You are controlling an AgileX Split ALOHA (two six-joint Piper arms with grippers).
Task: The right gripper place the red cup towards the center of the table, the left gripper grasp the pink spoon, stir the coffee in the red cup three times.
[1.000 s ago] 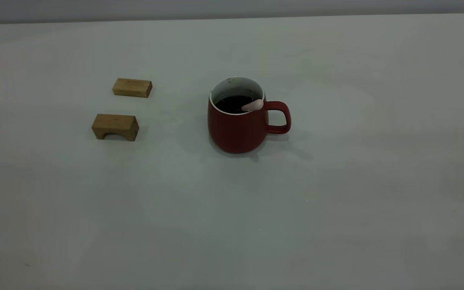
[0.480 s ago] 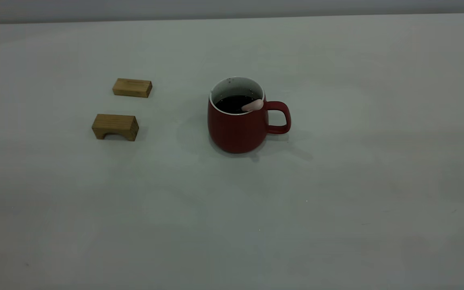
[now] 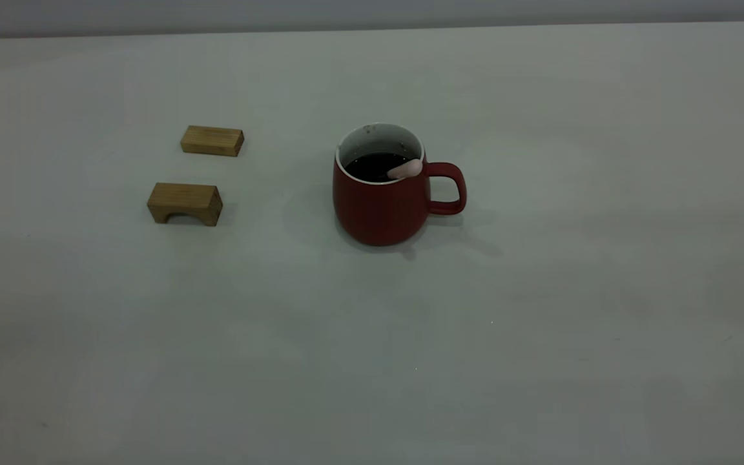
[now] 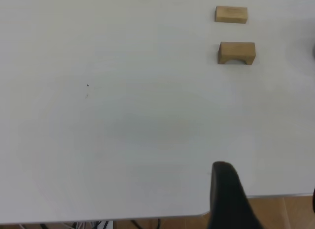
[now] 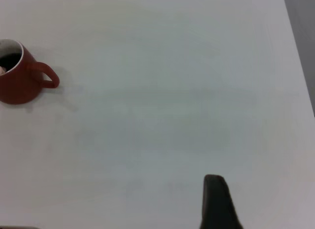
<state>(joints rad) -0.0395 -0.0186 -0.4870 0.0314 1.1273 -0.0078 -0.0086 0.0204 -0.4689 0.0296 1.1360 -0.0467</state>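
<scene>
Sitting near the middle of the plain off-white table (image 3: 540, 323), the rounded dark red ceramic cup (image 3: 378, 206) is holding dark coffee (image 3: 375, 166), with the pale pink spoon (image 3: 405, 169) leaning against the rim by the loop handle. Both black grippers are hanging back near the table's edge, well apart from everything; can't tell how they're set. Two wooden blocks (image 3: 185, 203) are lying well off to the cup's side.
</scene>
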